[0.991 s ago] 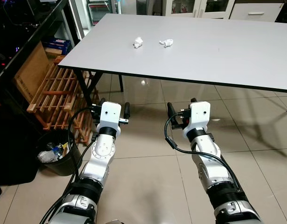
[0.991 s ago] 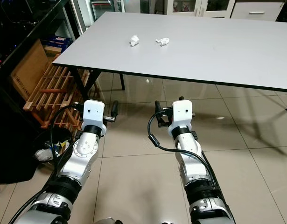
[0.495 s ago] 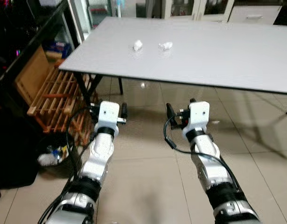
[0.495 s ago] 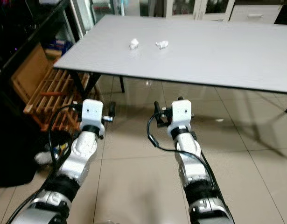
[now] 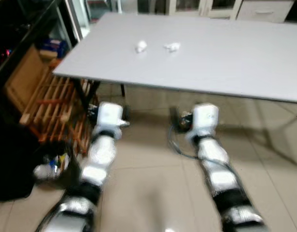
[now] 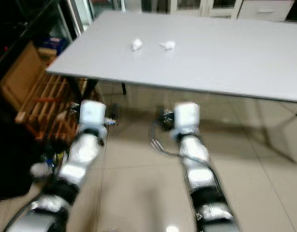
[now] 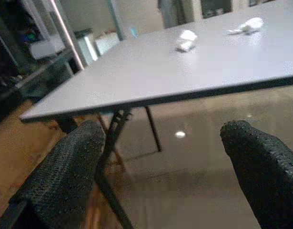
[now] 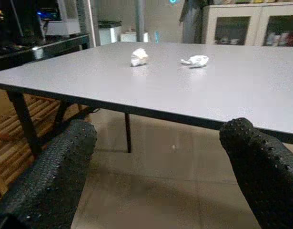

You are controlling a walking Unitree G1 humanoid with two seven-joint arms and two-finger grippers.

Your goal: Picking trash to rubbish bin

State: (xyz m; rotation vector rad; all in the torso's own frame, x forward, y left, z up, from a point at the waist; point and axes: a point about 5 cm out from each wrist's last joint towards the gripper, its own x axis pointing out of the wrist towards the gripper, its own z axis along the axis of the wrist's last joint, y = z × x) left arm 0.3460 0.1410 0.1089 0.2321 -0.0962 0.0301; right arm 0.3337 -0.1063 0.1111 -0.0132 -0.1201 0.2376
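Approaching blurred, 2 wads (image 5: 141, 46) (image 5: 172, 47) on the table (image 5: 225, 58) are being neared; released claws (image 7: 160, 167) (image 8: 160, 167) risk being struck against its edge.

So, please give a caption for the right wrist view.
Open right pincer faces the grey table bearing two crumpled paper scraps.

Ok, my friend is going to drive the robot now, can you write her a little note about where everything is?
Left gripper: open, holding nothing, held low in front of the table.
Right gripper: open, holding nothing, level with the table edge.
Trash: two crumpled paper wads lie side by side on the table, apart from each other.
Rubbish bin: on the floor at the robot's left, beside the wooden rack, already holding some trash.
Done: neither wad picked up.
Left: step closer, grab each wad, drop both in the bin.
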